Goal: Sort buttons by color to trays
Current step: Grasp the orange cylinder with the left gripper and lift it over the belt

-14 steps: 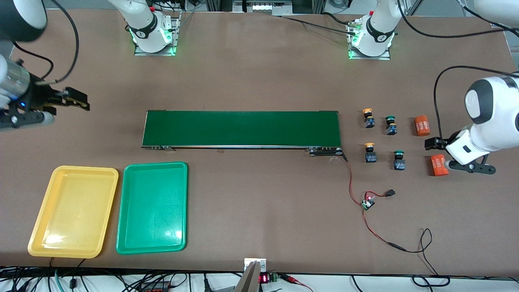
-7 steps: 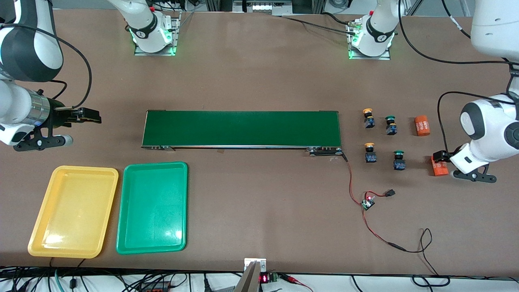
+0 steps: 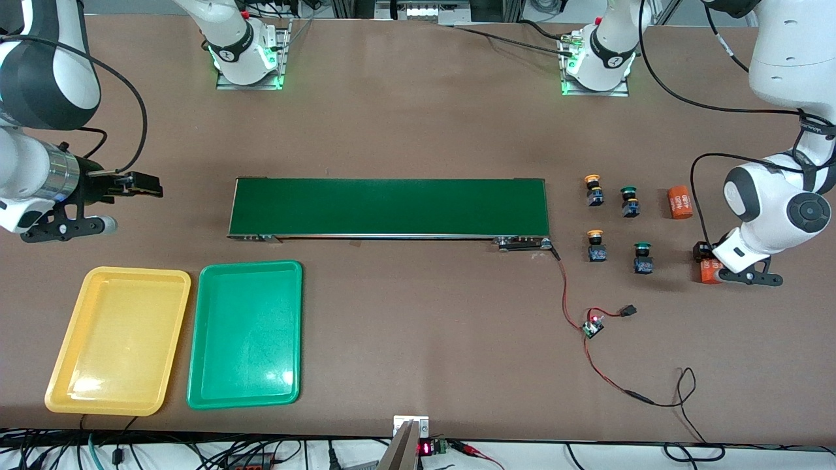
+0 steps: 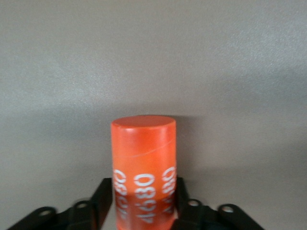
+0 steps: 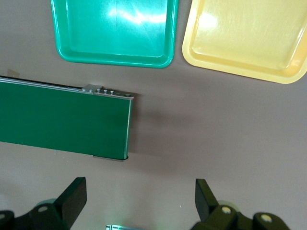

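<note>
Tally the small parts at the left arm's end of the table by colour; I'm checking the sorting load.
Yellow-orange buttons: 2
Green buttons: 2
Orange numbered cylinders: 2
Total: 6

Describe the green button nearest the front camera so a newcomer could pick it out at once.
Start at the long dark-green conveyor belt and go to its end toward the left arm, where four buttons stand in a square. Take the pair nearer the front camera: the one wanted has a green cap, its neighbour a yellow-orange one.
</note>
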`<state>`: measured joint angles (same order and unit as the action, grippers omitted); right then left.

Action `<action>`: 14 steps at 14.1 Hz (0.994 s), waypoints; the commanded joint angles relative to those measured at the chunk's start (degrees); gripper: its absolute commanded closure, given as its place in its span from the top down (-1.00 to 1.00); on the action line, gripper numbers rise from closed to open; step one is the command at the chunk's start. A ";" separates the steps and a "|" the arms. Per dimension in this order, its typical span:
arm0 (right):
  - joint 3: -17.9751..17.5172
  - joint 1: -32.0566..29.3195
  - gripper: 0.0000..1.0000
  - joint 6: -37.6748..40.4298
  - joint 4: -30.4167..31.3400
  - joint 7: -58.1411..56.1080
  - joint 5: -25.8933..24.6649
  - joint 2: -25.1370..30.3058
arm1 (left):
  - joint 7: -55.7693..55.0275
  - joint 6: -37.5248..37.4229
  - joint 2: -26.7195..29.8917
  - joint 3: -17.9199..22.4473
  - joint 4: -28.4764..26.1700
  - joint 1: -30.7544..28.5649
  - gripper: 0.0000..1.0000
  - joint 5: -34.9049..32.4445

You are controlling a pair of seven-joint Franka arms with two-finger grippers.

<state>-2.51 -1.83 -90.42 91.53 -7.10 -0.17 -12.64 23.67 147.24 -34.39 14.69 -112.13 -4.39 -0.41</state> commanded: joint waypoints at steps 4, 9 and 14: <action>-0.39 -0.01 1.00 1.82 -0.48 -0.63 0.08 -0.45 | 1.46 -19.75 10.63 -5.44 1.56 0.26 -0.68 1.47; -0.39 -0.10 1.00 1.82 -0.57 -1.43 0.08 -0.54 | 5.75 -31.66 16.98 -16.68 2.70 0.70 -0.72 1.47; -0.65 0.08 1.00 1.82 -0.57 -1.25 0.08 -0.54 | 17.98 -33.16 17.25 -27.50 1.48 2.98 -0.72 1.55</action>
<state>-2.95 -1.71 -89.37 91.53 -7.66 -0.17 -13.13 37.10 115.06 -17.76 -9.81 -109.58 -2.10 0.29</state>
